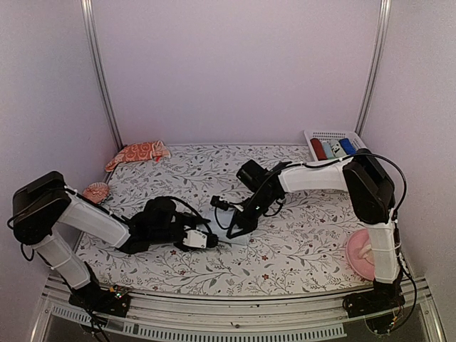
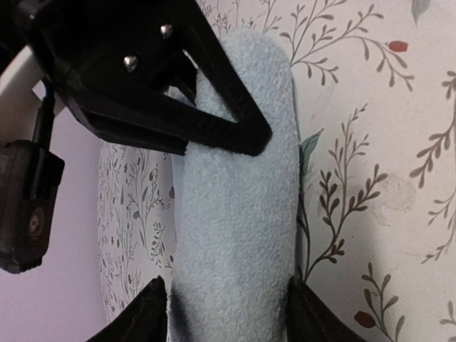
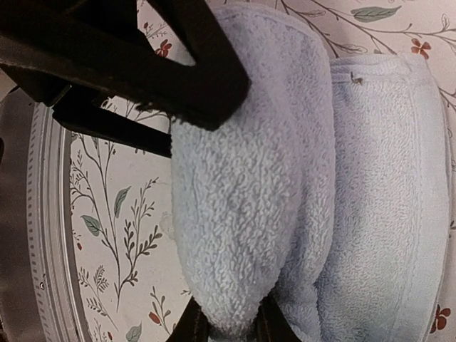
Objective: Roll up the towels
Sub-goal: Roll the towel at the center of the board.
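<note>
The light blue towel (image 2: 235, 214) lies as a thick roll on the floral cloth, mostly hidden under the two grippers in the top view (image 1: 240, 239). My left gripper (image 2: 228, 317) straddles one end of the roll, a fingertip pressed against each side. My right gripper (image 3: 231, 329) is shut on a bulging fold of the same towel (image 3: 242, 199), and a flatter layer lies beside that fold. Both grippers meet at mid-table, left (image 1: 210, 241) and right (image 1: 234, 228). The orange-red printed towel (image 1: 139, 152) lies crumpled at the back left, apart from both arms.
A white basket (image 1: 354, 134) with small coloured items stands at the back right. A pink plate (image 1: 360, 256) sits by the right arm's base. A small orange-pink object (image 1: 95, 191) lies at the left edge. The metal front rail (image 1: 235, 329) borders the table.
</note>
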Robot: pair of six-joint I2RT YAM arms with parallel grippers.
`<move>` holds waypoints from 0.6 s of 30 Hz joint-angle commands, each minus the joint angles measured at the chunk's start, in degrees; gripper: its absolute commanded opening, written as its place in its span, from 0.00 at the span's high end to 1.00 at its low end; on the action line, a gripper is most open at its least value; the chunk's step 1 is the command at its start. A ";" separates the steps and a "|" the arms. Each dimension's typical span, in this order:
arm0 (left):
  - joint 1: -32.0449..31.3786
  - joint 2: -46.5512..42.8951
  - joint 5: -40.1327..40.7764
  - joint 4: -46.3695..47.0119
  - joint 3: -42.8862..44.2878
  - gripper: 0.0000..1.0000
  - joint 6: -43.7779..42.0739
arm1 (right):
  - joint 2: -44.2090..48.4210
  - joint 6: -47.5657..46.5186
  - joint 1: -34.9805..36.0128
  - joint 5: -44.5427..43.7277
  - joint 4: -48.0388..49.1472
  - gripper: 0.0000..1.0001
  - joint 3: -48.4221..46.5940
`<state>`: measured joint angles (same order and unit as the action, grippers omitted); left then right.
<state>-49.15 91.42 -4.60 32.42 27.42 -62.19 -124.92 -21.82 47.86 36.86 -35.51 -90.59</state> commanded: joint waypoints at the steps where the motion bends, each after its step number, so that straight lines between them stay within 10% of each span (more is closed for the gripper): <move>1: -1.49 2.42 3.13 3.65 1.83 0.46 -1.28 | -2.38 0.62 0.29 2.16 -3.51 0.82 -0.08; 12: -2.24 3.54 2.80 -9.05 5.01 0.98 -1.10 | -1.91 1.08 0.17 0.19 -3.69 0.67 -0.08; 18: 0.45 3.59 -2.05 -22.94 10.62 1.00 2.45 | 2.39 0.80 -0.46 -1.66 -2.40 0.47 1.19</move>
<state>-50.17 94.15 -2.13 20.80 34.37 -62.72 -124.88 -21.10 47.86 38.04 -36.62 -90.59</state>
